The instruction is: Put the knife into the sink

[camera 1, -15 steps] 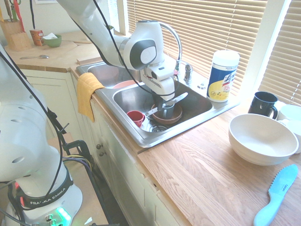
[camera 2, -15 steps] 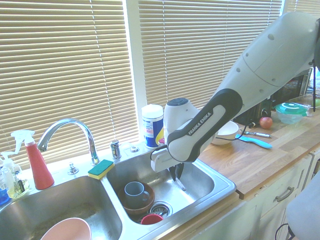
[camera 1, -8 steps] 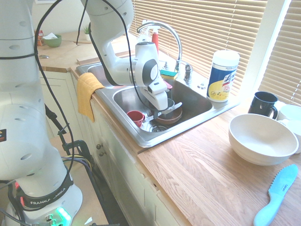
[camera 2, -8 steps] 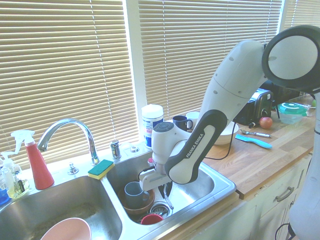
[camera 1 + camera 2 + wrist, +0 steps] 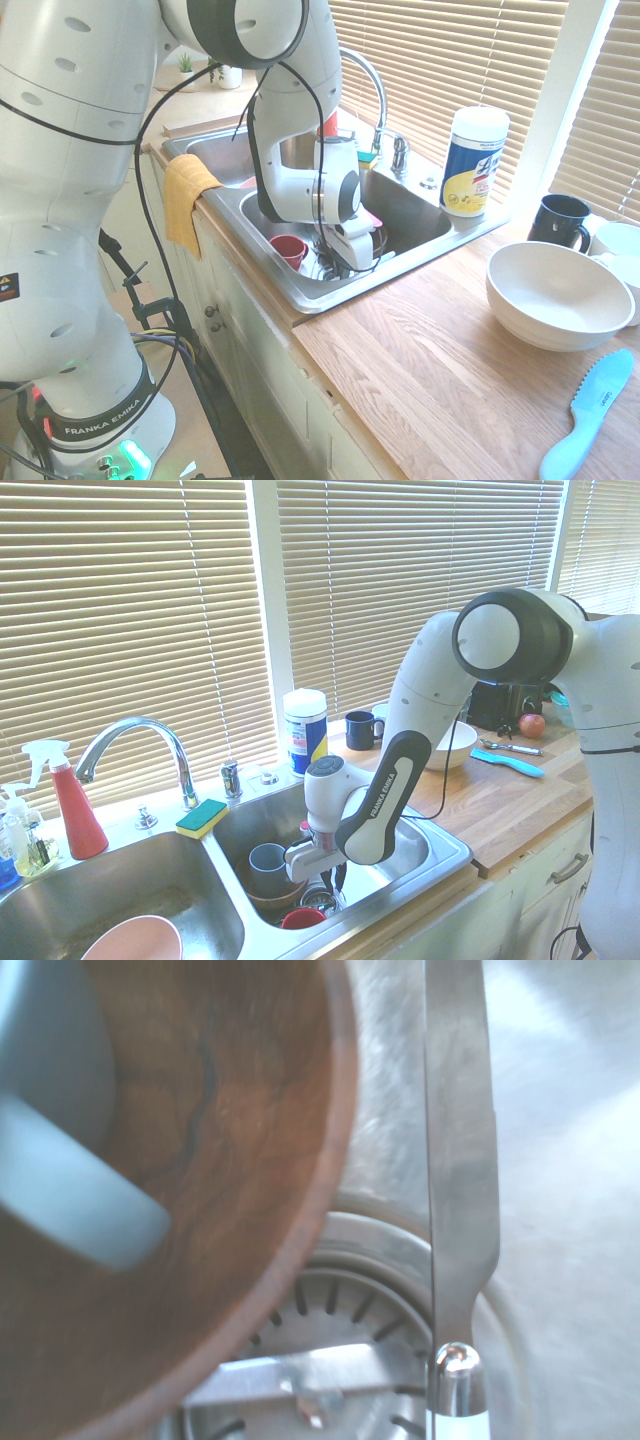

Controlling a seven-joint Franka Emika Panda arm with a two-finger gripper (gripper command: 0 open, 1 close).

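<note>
The claw [image 5: 334,878] is closed on the knife [image 5: 458,1190], low inside the sink [image 5: 425,232] near the drain, so the release is gentle.

Layout: sink [image 5: 440,852] basin contents and surface [image 5: 450,370] beside it.
Gripper [image 5: 335,878] is down in the sink basin nearest the surface; knife [image 5: 460,1170] lies over the drain strainer [image 5: 330,1350], just beside the wooden bowl [image 5: 230,1160]. Mug [image 5: 268,865] sits in that bowl; small cup [image 5: 288,249] at the front wall. Wipes canister [image 5: 474,162] behind the sink; bowl [image 5: 555,295], mug [image 5: 560,222] and plastic knife [image 5: 590,412] on the surface.
</note>
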